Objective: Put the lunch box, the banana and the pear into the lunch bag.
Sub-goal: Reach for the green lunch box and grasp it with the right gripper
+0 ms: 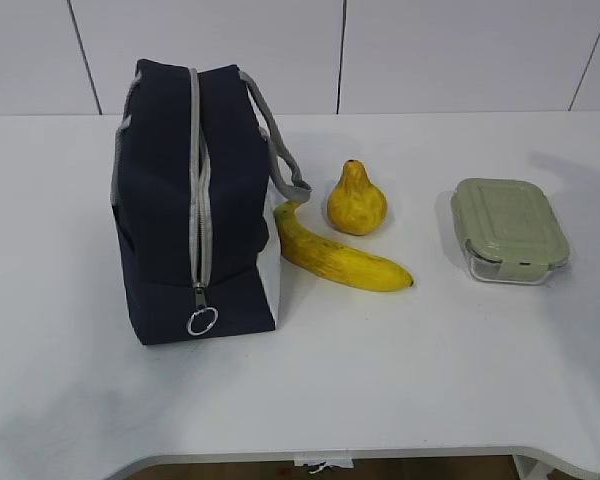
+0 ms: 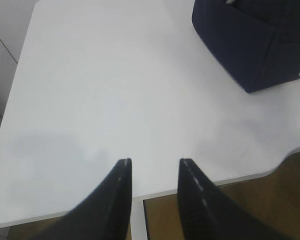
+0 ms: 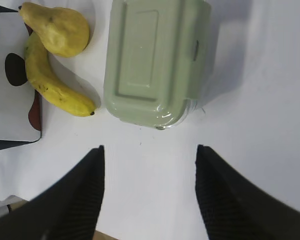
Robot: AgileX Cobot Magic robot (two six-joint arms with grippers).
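The boxy navy-blue fabric lunch bag (image 1: 165, 215) looks matt and woven with a shiny metal ring pull (image 1: 202, 321), the clear glossy plastic lunch box (image 1: 510, 232) carries a smooth satin sage-green lid, and the white table (image 1: 400, 380) is smooth and matt.

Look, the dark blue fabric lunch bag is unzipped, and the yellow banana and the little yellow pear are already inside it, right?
Not quite. The dark blue fabric lunch bag is unzipped, but the yellow banana and little yellow pear lie outside on the white table, beside the bag. The exterior view shows this.
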